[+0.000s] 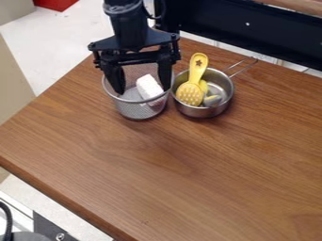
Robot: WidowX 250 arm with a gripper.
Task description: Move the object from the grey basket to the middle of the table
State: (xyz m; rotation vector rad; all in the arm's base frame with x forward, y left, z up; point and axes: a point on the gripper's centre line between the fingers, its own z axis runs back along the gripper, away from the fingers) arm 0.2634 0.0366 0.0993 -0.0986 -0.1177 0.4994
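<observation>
Gripper [142, 88] over the grey basket [140, 112], fingers spread wide; white block [149, 86] inside the basket, in sight between both fingertips; metal pot [204, 113] just beside the basket, yellow brush [190, 94] in it.

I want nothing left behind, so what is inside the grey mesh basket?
The mesh basket holds a tilted white block. Anything directly beneath the block is hidden, and the open claw covers part of the basket's rim and inner wall.
</observation>
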